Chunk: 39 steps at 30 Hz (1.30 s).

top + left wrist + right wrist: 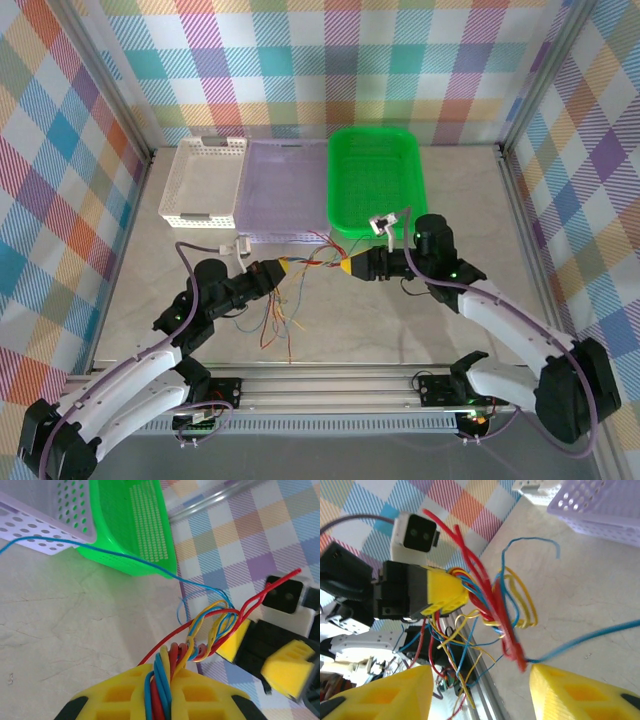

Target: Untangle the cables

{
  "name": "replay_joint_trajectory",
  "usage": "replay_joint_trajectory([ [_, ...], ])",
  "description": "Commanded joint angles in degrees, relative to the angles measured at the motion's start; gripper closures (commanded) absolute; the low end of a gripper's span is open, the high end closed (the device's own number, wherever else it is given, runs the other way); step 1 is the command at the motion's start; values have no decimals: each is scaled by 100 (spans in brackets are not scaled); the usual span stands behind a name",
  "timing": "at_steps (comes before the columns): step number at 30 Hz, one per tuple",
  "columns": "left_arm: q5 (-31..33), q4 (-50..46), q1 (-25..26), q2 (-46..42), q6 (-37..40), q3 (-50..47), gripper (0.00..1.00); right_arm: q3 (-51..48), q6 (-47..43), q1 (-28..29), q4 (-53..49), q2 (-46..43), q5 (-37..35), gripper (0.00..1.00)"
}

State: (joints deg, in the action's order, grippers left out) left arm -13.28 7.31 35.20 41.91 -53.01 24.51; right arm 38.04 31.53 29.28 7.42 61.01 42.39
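Our left claw [278,268] is clenched on the cables [300,264]. It squeezes a bunch of red, blue and yellow strands between its yellow pads. Our right claw [348,267] is open, with its two pads wide apart, right at the other side of the knot. The cables hang between the two claws, above the counter [460,220] and near the green basket [375,180]. Loose ends droop down toward the counter.

We think these cables are very light and floppy. They bend easily and could slip out of a weak pinch. A good place to grab looks like the red end [292,575] that sticks out past the knot.

We cannot tell how the strands cross inside the knot. The part inside the left claw is hidden. The thin ends lower down are too small to follow, and we cannot tell if they touch the counter.
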Motion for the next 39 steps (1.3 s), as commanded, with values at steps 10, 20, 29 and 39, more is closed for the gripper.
replay_joint_trajectory([
  [10,1334,570,1068,603,-324,567,100,-147,705,188,150,-571,-696,34],
  [20,2230,1063,1775,1177,-266,805,100,-95,823,1335,203,-229,-1784,33],
  [29,2481,1474,2040,1429,-236,862,100,-277,998,1545,324,69,-2498,35],
  [39,2522,1641,2200,1530,-262,878,100,-420,1215,1673,904,139,-3144,41],
])
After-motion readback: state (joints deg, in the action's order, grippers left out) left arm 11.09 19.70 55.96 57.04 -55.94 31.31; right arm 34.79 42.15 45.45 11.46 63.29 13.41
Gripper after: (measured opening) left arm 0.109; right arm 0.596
